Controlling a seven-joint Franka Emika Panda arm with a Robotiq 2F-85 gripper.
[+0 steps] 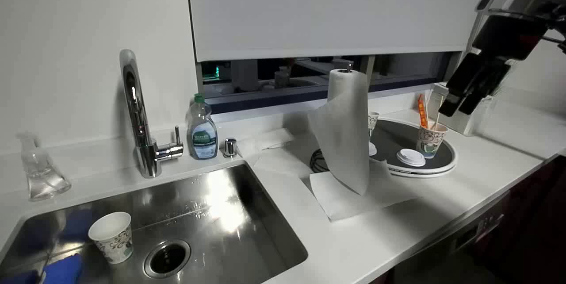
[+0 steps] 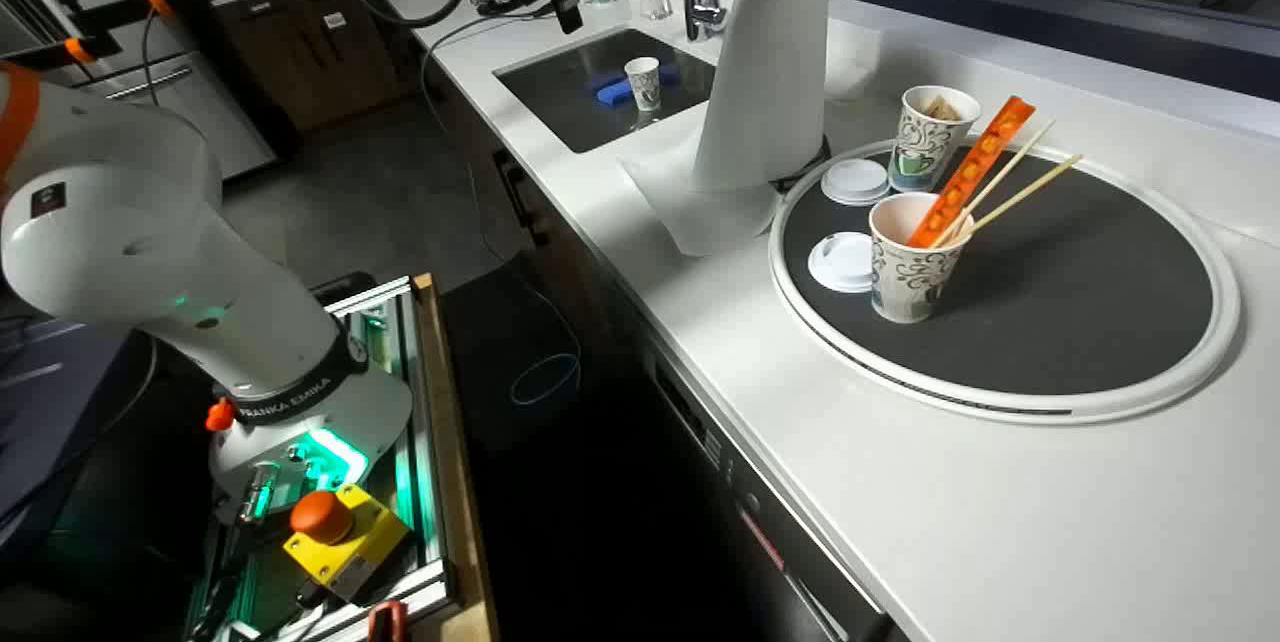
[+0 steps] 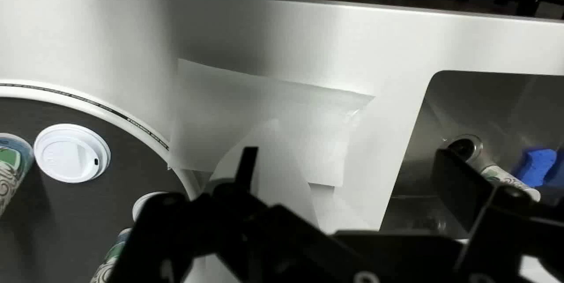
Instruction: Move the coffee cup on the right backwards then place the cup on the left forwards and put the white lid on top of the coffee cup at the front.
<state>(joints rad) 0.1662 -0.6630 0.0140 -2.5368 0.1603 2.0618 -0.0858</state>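
Observation:
Two patterned paper cups stand on the round dark plate [image 2: 1060, 322]. One cup [image 2: 905, 282] holds an orange strip and wooden sticks and is nearer the counter's front edge; it also shows in an exterior view [image 1: 430, 144]. The other cup [image 2: 925, 147] stands farther back, partly hidden by the paper towel in an exterior view [image 1: 372, 124]. Two white lids lie on the plate, a lid [image 2: 842, 262] beside the cup with sticks and a lid [image 2: 856, 182] beside the back cup. My gripper [image 1: 458, 109] is open, empty and raised above the counter; its spread fingers show in the wrist view [image 3: 348, 153].
A paper towel roll [image 1: 349, 129] stands upright between the plate and the sink [image 1: 212, 213], its loose sheet spread on the counter. A third paper cup [image 1: 114, 242] and a blue sponge [image 1: 64, 270] are in the sink. A soap bottle [image 1: 203, 133] and a faucet [image 1: 137, 116] stand behind it.

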